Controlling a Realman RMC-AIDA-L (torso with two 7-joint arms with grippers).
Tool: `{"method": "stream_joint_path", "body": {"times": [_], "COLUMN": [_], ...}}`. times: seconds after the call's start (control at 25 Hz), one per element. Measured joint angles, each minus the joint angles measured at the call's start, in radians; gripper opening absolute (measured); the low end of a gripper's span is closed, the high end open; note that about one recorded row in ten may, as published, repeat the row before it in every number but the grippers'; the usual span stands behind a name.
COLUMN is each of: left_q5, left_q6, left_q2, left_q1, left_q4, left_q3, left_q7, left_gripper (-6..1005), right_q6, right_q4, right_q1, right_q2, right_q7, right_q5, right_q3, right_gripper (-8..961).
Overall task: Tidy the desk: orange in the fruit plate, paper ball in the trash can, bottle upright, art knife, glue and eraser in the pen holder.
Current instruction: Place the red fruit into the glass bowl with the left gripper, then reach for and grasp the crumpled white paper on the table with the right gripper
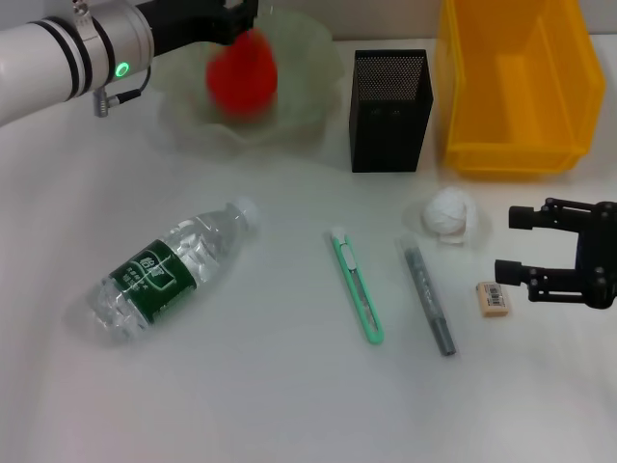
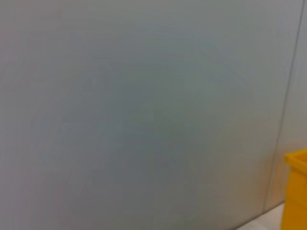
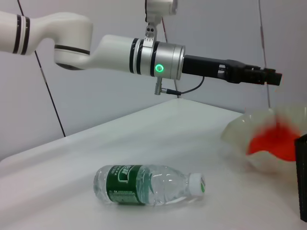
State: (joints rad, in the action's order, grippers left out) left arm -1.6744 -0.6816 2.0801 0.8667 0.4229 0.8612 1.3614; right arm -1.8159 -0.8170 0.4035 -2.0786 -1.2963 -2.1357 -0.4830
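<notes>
My left gripper [image 1: 231, 17] is opening above the translucent fruit plate [image 1: 318, 58]. The red-orange orange [image 1: 241, 75] shows blurred in the plate, apart from the gripper, also in the right wrist view [image 3: 273, 141]. The water bottle [image 1: 174, 270] with a green label lies on its side at the left. The green art knife [image 1: 357, 285] and the grey glue stick [image 1: 429, 309] lie in the middle. The white paper ball [image 1: 448, 212] and the eraser [image 1: 494, 299] lie at the right. My right gripper [image 1: 509, 244] is open and empty, to the right of the ball and the eraser.
The black mesh pen holder [image 1: 390, 111] stands at the back centre. The yellow bin [image 1: 516, 82] stands to its right. The left wrist view shows only a grey wall and a corner of the yellow bin [image 2: 297, 191].
</notes>
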Motion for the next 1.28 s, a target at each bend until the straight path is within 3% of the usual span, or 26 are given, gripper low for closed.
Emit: {"method": "stream_joint_path", "body": {"times": [0.2,0.24,0.28,0.48,0.52,0.56,0.6,0.68,0.72,0.76,0.84,0.88,0.92,0.96,1.12,1.28], "left_q5": [0.01,0.011,0.011,0.023,0.024,0.024,0.042,0.051,0.084,0.084,0.124,0.124,0.124,0.124,0.096,0.056], "left_q6": [-0.016,-0.046,-0.046,-0.344,-0.469,-0.469,-0.623,-0.677,-0.787,-0.787,-0.942,-0.942,-0.988,-0.988,-1.09,-1.176], "left_q2": [0.0,-0.001,-0.001,-0.008,-0.01,-0.01,-0.011,-0.012,-0.014,-0.014,-0.014,-0.014,-0.016,-0.016,-0.032,-0.042], "left_q1": [-0.016,-0.027,-0.027,-0.127,-0.177,-0.177,-0.248,-0.274,-0.335,-0.335,-0.449,-0.449,-0.501,-0.501,-0.604,-0.643], "left_q4": [0.005,0.016,0.016,0.095,0.122,0.122,0.146,0.149,0.153,0.153,0.148,0.148,0.146,0.146,0.137,0.134], "left_q3": [0.001,0.001,0.001,0.001,-0.003,-0.003,-0.008,-0.009,-0.01,-0.01,-0.004,-0.004,-0.002,-0.002,-0.001,-0.001], "left_q7": [-0.001,-0.001,-0.001,-0.025,-0.026,-0.026,-0.032,-0.04,-0.074,-0.074,-0.165,-0.165,-0.209,-0.209,-0.302,-0.34], "left_gripper": [351,584,617,785,818,828,838,857,867,866,865,864,863,863,863,863], "right_q6": [0.004,0.002,0.002,-0.041,-0.051,-0.051,-0.064,-0.066,-0.064,-0.064,-0.041,-0.041,-0.025,-0.025,-0.01,-0.013], "right_q4": [0.001,-0.001,-0.001,-0.035,-0.06,-0.06,-0.085,-0.097,-0.127,-0.127,-0.184,-0.184,-0.225,-0.225,-0.346,-0.434], "right_q1": [0.006,0.008,0.008,0.028,0.038,0.038,0.053,0.061,0.073,0.073,0.086,0.086,0.097,0.097,0.142,0.174], "right_q2": [0.0,0.0,0.0,0.002,0.0,0.0,0.0,0.0,0.0,0.0,0.0,0.0,-0.001,-0.001,0.0,0.0], "right_q7": [0.0,0.0,0.0,-0.055,-0.098,-0.098,-0.154,-0.184,-0.247,-0.247,-0.338,-0.338,-0.407,-0.407,-0.616,-0.756], "right_q5": [-0.001,0.0,0.0,0.002,0.003,0.003,0.003,0.003,0.003,0.003,0.002,0.002,-0.001,-0.001,-0.054,-0.114], "right_q3": [0.0,0.0,0.0,0.003,-0.002,-0.002,-0.014,-0.028,-0.065,-0.065,-0.139,-0.139,-0.192,-0.192,-0.279,-0.35], "right_gripper": [779,779,779,777,777,777,777,777,777,777,778,778,778,778,778,778]}}
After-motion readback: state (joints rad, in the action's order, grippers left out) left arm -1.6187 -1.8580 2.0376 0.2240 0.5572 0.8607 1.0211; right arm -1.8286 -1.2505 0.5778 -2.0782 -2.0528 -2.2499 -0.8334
